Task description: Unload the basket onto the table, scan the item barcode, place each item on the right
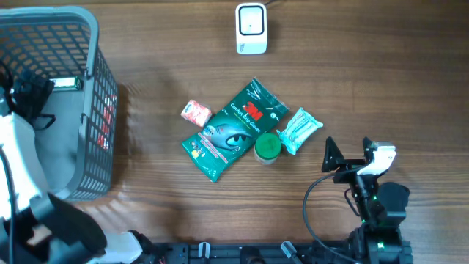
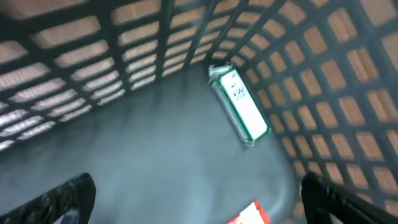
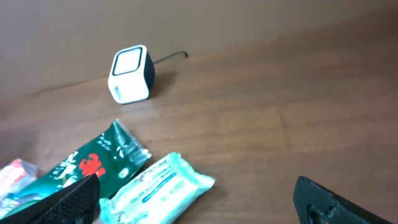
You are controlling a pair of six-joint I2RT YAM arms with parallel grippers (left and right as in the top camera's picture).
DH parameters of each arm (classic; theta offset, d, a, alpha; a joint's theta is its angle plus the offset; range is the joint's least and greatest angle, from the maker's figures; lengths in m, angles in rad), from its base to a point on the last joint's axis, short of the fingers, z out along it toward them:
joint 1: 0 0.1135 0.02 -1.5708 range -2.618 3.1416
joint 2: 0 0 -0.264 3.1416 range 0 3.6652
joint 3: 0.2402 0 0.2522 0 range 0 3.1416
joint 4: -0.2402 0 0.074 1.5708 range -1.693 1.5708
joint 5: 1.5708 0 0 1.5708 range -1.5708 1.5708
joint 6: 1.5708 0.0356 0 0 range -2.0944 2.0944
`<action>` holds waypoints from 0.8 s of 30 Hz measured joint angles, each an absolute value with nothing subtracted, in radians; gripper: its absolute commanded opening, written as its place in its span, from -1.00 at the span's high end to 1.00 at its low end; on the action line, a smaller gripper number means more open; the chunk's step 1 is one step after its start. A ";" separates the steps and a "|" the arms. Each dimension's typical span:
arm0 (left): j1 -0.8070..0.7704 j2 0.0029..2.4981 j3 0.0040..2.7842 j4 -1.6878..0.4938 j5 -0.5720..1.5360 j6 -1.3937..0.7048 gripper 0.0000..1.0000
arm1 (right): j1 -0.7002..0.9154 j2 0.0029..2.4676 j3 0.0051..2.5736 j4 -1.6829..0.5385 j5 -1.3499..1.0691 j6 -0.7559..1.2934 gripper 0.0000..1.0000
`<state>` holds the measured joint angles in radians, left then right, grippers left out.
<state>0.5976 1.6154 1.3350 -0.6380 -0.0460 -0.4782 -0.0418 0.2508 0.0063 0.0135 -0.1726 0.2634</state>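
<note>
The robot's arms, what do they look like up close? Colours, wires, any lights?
The right arm is black, with a white block behind its right gripper, whose two fingers are black and pointed. A black cable loops beside it and a green light glows near its base. The left arm has a white section between black joints.

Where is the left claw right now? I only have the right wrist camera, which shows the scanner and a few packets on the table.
Observer: The left claw is open and points down into a grey basket.
Operator: Is anything in that basket?
Observer: Yes, a green and white box lies on its floor, close to the wall.
Operator: What on the table am I not seeing?
Observer: A green-lidded jar stands between the dark green packet and the pale packet.
</note>
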 measured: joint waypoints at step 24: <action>0.465 2.032 1.332 -0.177 -0.092 -0.465 -1.00 | -0.042 0.637 0.006 0.012 -0.176 2.054 -0.99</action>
<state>0.4648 2.0319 1.3323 -0.1768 -0.0921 -0.4652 -0.0418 0.6369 0.0063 0.0120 -0.1757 2.0537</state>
